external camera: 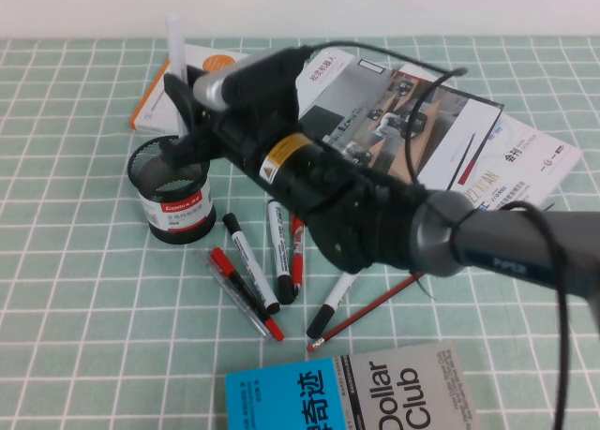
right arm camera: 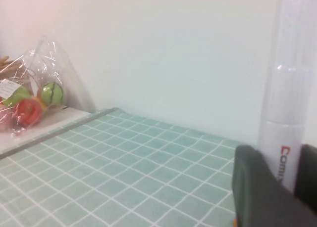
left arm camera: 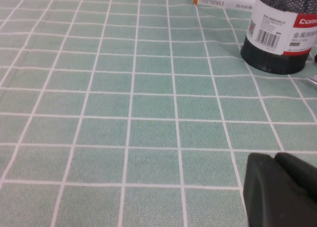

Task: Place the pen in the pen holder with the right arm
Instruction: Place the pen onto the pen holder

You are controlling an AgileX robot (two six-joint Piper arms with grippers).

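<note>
The right gripper (external camera: 180,107) pinches the pen (external camera: 174,46) upright above the holder (external camera: 171,191), aligned for insertion. The left gripper (left arm camera: 280,190), near the holder, is apparently parked; its jaws are closed.

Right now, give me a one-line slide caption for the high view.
Right gripper holds the white pen upright over the black mesh pen holder; left gripper is out of this view.

The raised high view and the low, table-skimming left wrist view share the pen holder (external camera: 172,194).
</note>
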